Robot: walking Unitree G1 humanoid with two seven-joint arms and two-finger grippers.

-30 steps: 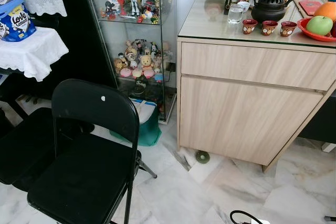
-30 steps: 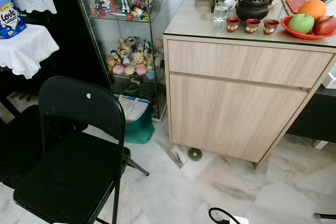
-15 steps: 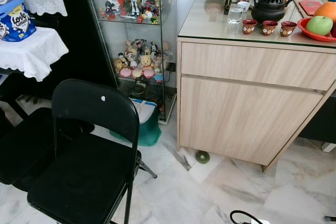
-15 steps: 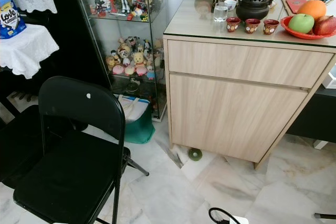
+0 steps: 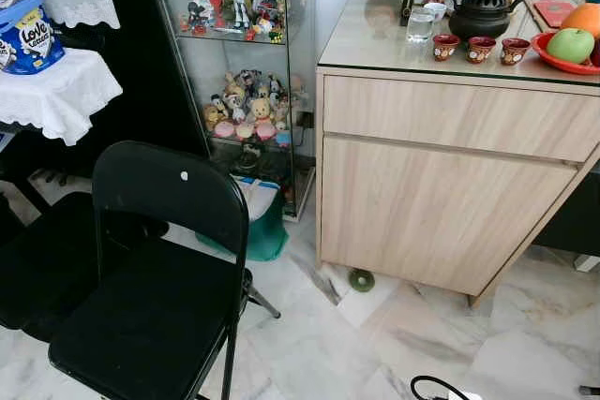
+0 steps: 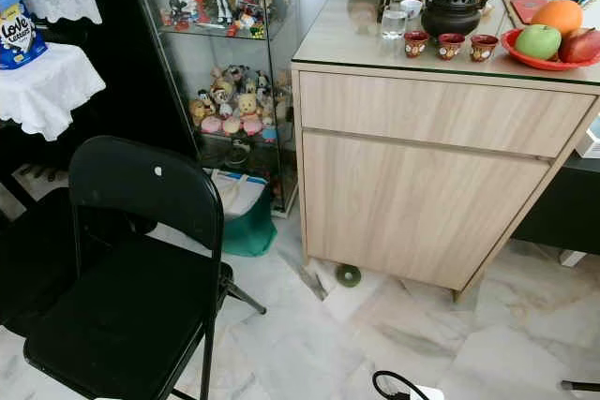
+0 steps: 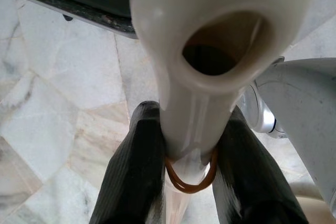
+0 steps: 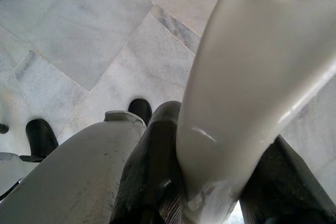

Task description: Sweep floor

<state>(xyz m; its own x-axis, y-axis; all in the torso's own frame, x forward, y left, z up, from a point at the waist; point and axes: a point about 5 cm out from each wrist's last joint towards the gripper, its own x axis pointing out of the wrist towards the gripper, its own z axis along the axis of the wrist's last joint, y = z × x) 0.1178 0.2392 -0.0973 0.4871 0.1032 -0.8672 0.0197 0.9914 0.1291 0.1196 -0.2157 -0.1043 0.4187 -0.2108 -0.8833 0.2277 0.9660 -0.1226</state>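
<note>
In the left wrist view my left gripper is shut on a white plastic handle with a hanging hole at its end and an orange rubber band around it. My right gripper is shut on another white handle, above the marble floor. What either handle belongs to is hidden. The head views show grey-white marble floor in front of a wooden cabinet, with a small green round thing and a dark streak at the cabinet's foot.
A black folding chair stands at the near left. Behind it are a glass display case of figurines and a green bin. The wooden cabinet carries cups, a teapot and fruit. A black cable lies at the bottom edge.
</note>
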